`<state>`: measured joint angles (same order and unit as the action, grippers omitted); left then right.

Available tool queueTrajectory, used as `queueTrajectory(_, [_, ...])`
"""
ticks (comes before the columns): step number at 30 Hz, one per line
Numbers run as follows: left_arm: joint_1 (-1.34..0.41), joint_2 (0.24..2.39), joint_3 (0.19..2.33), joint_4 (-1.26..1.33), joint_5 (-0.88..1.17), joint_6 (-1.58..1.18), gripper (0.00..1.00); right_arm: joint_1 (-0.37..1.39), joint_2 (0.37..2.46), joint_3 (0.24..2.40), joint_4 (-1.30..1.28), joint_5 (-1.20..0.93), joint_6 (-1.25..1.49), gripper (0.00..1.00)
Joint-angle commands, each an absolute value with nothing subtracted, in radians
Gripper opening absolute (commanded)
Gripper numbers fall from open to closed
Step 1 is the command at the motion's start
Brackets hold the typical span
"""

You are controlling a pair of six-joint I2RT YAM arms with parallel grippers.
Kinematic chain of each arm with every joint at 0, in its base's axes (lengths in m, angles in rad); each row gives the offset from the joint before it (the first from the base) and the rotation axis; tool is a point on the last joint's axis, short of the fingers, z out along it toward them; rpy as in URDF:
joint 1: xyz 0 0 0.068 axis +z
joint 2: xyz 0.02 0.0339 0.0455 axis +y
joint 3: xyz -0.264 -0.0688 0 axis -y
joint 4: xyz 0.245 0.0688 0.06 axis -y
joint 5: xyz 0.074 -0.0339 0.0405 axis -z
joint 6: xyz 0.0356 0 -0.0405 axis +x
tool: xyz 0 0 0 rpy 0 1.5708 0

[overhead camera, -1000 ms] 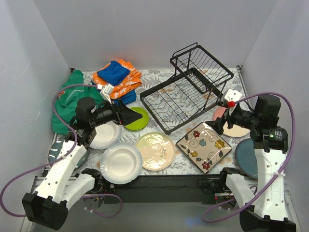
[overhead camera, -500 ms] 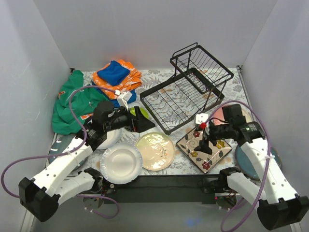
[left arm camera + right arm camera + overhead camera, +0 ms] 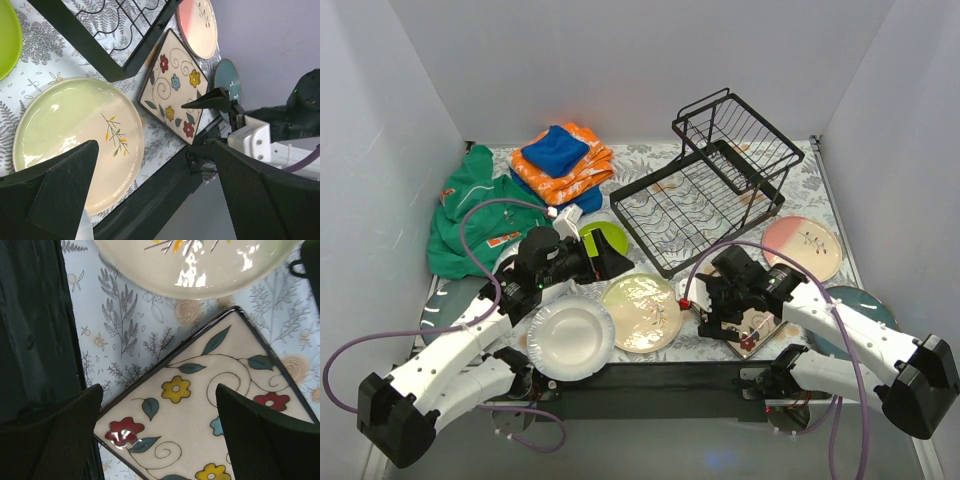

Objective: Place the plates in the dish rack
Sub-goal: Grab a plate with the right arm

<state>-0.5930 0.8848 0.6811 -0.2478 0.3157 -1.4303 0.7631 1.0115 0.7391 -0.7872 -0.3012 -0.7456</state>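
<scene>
Top view, progress: the dish rack point(image 3: 705, 195), far centre, has no plate in it. Every plate I see lies flat, so all the loading is left.
Top view, room: fern-print table cover point(image 3: 650, 160), pale walls point(image 3: 620, 60) around.
Left wrist: my left gripper point(image 3: 155, 150) is spread, holding nothing, over the cream-green plate point(image 3: 75, 140).
Right wrist: my right gripper point(image 3: 159, 390) gapes empty above the square flowered plate point(image 3: 200, 440), near of the rack.

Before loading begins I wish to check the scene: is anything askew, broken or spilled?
Nothing looks broken or spilled. The dish rack sits turned at an angle to the edges of the table, and the square flowered plate lies cornerwise too. The rack holds nothing yet.
</scene>
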Motion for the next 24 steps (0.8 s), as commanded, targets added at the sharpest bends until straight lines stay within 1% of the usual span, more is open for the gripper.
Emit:
queueTrajectory(1, [-0.597, 0.859, 0.664, -0.245, 0.259, -1.486, 0.98, 0.824, 1.008, 0.703, -0.716, -0.193, -0.729, 0.98])
queueTrajectory(6, [-0.598, 0.880, 0.676, -0.245, 0.262, -1.463, 0.98, 0.827, 1.005, 0.698, -0.707, -0.254, -0.768, 0.98])
queueTrajectory(7, [-0.598, 0.890, 0.680, -0.248, 0.264, -1.459, 0.98, 0.827, 1.000, 0.696, -0.707, -0.306, -0.782, 0.98])
queueTrajectory(11, [-0.598, 0.907, 0.695, -0.262, 0.267, -1.433, 0.98, 0.827, 0.954, 0.680, -0.709, -0.463, -0.993, 0.98])
queueTrajectory(13, [-0.598, 0.911, 0.707, -0.278, 0.264, -1.425, 0.98, 0.831, 0.966, 0.698, -0.709, -0.544, -1.051, 0.98])
queueTrajectory(16, [-0.598, 0.910, 0.722, -0.299, 0.249, -1.420, 0.98, 0.873, 1.060, 0.733, -0.701, -0.572, -1.095, 0.95])
queueTrajectory(18, [-0.600, 0.899, 0.732, -0.327, 0.232, -1.413, 0.98, 0.920, 1.119, 0.741, -0.677, -0.563, -1.111, 0.91])
queueTrajectory(24, [-0.600, 0.850, 0.742, -0.396, 0.199, -1.399, 0.98, 1.029, 1.203, 0.742, -0.558, -0.494, -1.103, 0.86])
